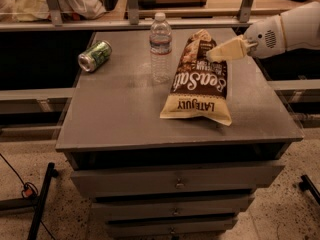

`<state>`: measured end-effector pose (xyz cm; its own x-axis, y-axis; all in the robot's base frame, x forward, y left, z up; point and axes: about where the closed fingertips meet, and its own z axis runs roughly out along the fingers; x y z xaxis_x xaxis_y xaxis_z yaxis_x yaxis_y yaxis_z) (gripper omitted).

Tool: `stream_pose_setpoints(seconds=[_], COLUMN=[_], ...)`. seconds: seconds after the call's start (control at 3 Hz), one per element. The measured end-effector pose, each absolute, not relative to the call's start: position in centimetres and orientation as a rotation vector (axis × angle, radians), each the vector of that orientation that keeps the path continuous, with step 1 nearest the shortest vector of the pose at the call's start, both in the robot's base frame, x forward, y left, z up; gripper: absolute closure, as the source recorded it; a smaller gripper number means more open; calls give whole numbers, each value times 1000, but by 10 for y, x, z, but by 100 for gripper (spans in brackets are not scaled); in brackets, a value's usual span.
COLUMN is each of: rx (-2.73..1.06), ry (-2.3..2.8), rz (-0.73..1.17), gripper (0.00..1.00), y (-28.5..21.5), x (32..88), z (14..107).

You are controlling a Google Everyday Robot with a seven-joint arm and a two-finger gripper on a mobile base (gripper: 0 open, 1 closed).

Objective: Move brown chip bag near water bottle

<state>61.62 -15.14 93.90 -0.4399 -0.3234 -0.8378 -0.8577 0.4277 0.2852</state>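
Note:
The brown chip bag (199, 81) lies on the grey table top (125, 109), its cream-yellow band toward the front, its far end lifted. My gripper (215, 54) comes in from the right and is shut on the bag's upper right part. The water bottle (160, 47) stands upright just left of the bag, a small gap between them.
A green drink can (94, 56) lies on its side at the table's back left. The table has drawers (176, 183) below. A railing and shelf run behind the table. The table's right edge is some way from the bag.

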Motion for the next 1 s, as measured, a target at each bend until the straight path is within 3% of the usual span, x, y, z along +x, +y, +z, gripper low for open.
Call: stream_pose_setpoints(seconds=[0.67,1.0], rx=[-928,-887], ry=[1989,1997], rz=[979,975], gripper=[100,84], y=[-138,-138], x=[625,632], z=[932,931])
